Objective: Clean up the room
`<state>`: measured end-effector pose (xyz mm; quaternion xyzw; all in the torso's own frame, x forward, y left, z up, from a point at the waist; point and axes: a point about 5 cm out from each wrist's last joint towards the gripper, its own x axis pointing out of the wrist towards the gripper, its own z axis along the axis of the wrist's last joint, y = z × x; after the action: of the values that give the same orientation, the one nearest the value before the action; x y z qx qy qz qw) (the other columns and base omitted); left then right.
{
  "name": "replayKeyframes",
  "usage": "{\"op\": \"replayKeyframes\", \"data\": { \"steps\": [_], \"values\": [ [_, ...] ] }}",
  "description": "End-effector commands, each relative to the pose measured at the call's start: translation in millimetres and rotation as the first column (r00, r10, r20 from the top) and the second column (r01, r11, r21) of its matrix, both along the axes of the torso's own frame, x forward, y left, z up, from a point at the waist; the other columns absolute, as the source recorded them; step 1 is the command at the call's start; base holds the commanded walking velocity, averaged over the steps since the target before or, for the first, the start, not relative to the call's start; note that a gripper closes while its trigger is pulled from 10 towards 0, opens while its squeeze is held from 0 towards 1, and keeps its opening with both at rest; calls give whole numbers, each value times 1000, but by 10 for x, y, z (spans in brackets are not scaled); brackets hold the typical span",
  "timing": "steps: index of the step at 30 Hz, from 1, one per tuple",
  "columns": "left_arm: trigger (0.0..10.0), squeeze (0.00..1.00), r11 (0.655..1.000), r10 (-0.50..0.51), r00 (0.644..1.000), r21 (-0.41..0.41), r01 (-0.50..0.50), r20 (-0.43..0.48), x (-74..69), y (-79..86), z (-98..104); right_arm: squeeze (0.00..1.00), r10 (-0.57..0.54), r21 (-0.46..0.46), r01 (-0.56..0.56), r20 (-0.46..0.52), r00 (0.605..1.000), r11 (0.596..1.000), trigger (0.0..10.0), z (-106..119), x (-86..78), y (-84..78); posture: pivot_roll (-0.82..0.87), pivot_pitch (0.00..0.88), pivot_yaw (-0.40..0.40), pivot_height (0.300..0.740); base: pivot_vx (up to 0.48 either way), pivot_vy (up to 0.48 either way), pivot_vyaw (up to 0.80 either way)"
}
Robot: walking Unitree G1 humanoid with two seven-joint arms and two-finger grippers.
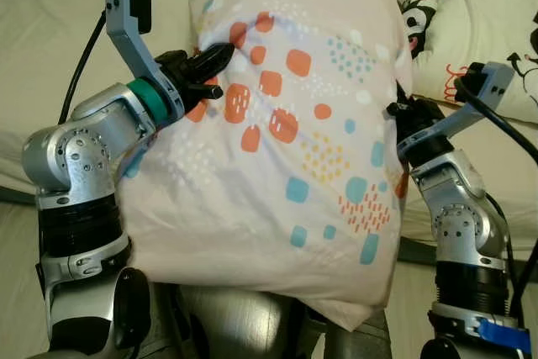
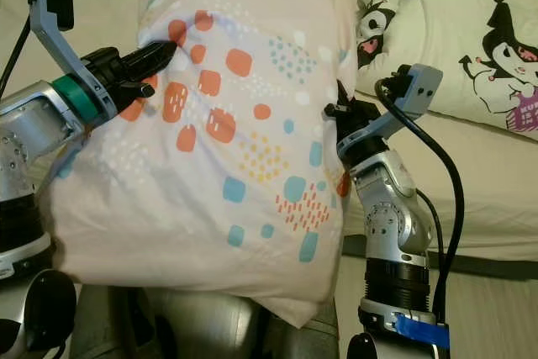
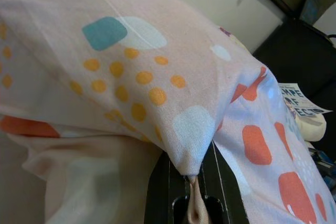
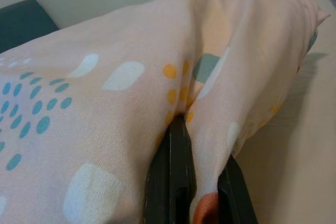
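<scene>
I count two pillows: one pink pillow [image 1: 286, 140] with coloured spots near me, and one cartoon pillow [image 2: 458, 35] far right on the bed [image 2: 496, 182]. I see one bed, and my two grippers: left gripper [image 1: 220, 56], right gripper [image 2: 334, 107].

Cream bed [image 1: 50, 56] with cartoon-print bedding [image 2: 454, 31] behind.

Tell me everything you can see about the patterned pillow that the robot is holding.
The pillow is plump, in a pale pink, soft-looking cloth cover printed with orange, teal, white and yellow patches and dots. It is held up in front of the robot, over the bed. The left end effector pinches a fold on one side; the right end effector grips the other.
</scene>
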<state>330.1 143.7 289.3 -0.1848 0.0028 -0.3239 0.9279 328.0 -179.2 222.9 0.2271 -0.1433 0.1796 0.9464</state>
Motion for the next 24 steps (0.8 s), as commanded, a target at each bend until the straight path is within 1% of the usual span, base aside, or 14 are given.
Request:
{"op": "replayKeyframes", "data": {
  "steps": [1, 3, 6, 23, 24],
  "values": [
    [10000, 0, 999, -40, 999, 10, 40, 17, -19, -104, 14, 0, 27, 1, -28, 68, 997, 1000, 10000, 135, -19, 77, -16, 158, -1, 493, 0, 0, 0],
    [10000, 0, 999, -40, 999, 10, 40, 17, -19, -104, 14, 0, 27, 1, -28, 68, 997, 1000, 10000, 135, -19, 77, -16, 158, -1, 493, 0, 0, 0],
    [10000, 0, 999, -37, 999, 11, 37, 17, -19, -108, 15, 0, 26, 0, -26, 65, 998, 1000, 10000, 128, -18, 77, -16, 158, -2, 508, 0, 0, 0],
    [10000, 0, 999, -38, 999, 7, 38, 19, -15, -130, 22, 0, 19, -3, -19, 62, 998, 1000, 10000, 113, -16, 69, -16, 158, 0, 547, 0, 0, 0],
    [10000, 0, 999, -39, 999, 6, 39, 19, -16, -131, 26, 0, 18, -3, -18, 61, 998, 1000, 10000, 112, -15, 67, -16, 160, 0, 557, 0, 0, 0]
  ]
}}
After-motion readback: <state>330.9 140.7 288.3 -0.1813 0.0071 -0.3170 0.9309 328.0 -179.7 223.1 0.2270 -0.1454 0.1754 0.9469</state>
